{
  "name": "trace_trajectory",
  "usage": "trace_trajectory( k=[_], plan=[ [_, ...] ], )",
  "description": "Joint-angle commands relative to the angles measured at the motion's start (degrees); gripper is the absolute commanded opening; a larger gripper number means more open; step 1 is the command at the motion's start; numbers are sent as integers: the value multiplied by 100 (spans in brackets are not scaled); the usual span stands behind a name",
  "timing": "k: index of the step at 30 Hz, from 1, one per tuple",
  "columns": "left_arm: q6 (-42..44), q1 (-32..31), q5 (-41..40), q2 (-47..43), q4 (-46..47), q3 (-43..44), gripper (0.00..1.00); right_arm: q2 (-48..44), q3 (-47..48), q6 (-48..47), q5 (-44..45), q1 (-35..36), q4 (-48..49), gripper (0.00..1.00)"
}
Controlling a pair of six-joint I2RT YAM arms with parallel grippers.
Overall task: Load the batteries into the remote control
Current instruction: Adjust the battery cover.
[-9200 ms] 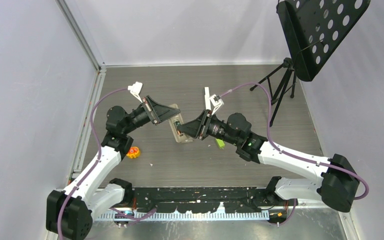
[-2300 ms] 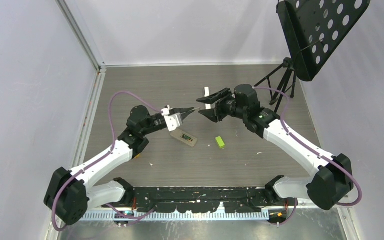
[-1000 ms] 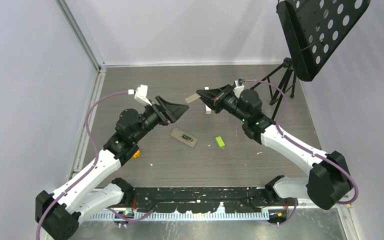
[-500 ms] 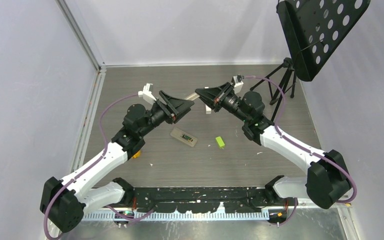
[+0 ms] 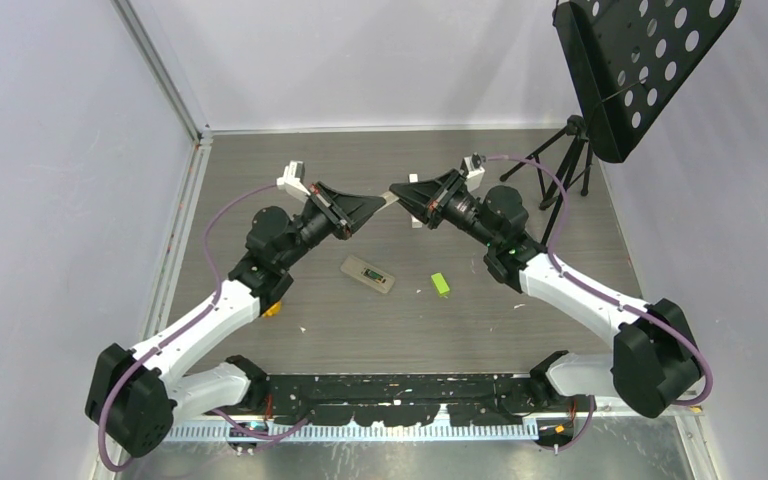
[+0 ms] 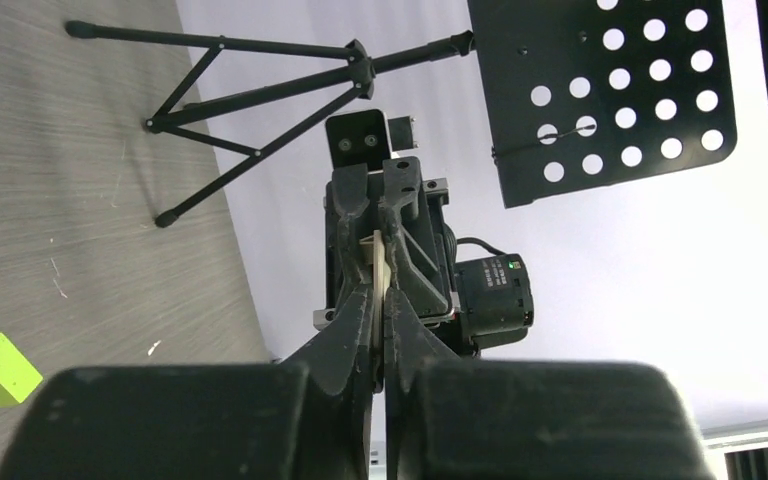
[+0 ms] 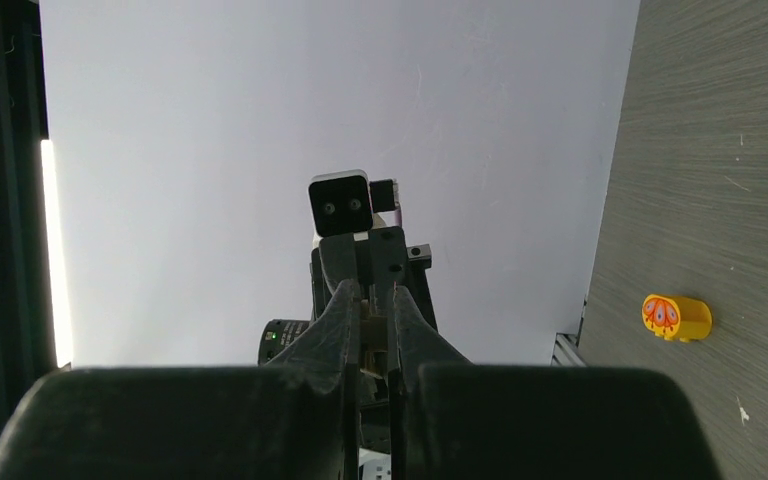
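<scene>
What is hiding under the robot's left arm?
A small orange toy block peeks out from under the left arm, partly covered. The right wrist camera shows it whole, with red markings. Anything else beneath is hidden.

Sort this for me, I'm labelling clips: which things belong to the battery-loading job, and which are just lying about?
Job: remote control; thin pale strip, pinched between left gripper and right gripper. Batteries too small to make out.
Lying about: green block; orange toy; music stand.
</scene>
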Motion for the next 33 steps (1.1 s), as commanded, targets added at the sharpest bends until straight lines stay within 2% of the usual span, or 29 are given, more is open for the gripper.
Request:
trace_trajectory(
  k=[1,2,3,4,5,7,9,12,15,21,25,29,33],
  plan=[
    [92,34,162,40,553,-54,0,-194,-65,-89,-90,21,225,0],
    [164,36,227,39,578,-38,0,-224,-62,-146,-109,21,178,0],
    [258,42,294,44,594,-28,0,-259,-73,-273,-141,23,107,8],
    [377,64,391,38,577,-7,0,-312,-86,-406,-183,9,56,18],
    [518,115,557,25,527,18,0,-387,-125,-572,-224,-7,23,36],
    [845,283,1054,-4,383,84,0,-579,-198,-962,-370,-79,-141,67],
    [1198,511,1723,-16,117,208,0,-767,-205,-1477,-753,-159,-360,75],
    [1640,812,2574,-64,-374,400,0,-991,-4,-2310,-1574,-208,-1026,75],
    [1941,901,3273,-39,-706,602,0,-1171,262,-2970,-2306,-201,-1739,68],
    [2042,913,4276,264,-977,957,0,-1577,586,-4193,-2033,-152,-3192,69],
    [1954,913,4592,388,-792,973,0,-1499,687,-4414,-1792,-32,-3346,68],
    [1992,913,4694,383,-746,935,0,-1405,622,-4073,-1828,53,-2741,63],
    [1953,913,4722,355,-607,900,0,-1223,741,-4041,-1849,198,-2721,56]
  ],
)
